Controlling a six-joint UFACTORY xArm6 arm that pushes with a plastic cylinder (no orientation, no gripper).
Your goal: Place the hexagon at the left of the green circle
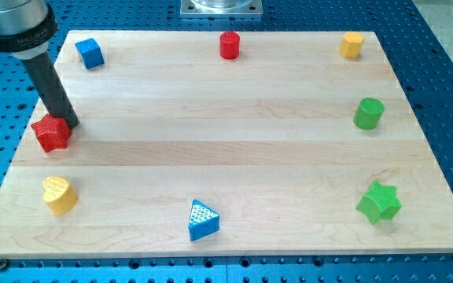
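Honestly, no jaws on our rod: our tip touches the red star, well apart from the yellow hexagon; we should approach it from above, nudging toward the green circle.

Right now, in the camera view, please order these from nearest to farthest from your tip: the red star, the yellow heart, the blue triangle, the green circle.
My tip is at the view's left.
1. Red star: touching or almost touching my tip, just left of it.
2. Yellow heart: below, near the left edge.
3. Blue triangle: bottom middle.
4. Green circle: far right.
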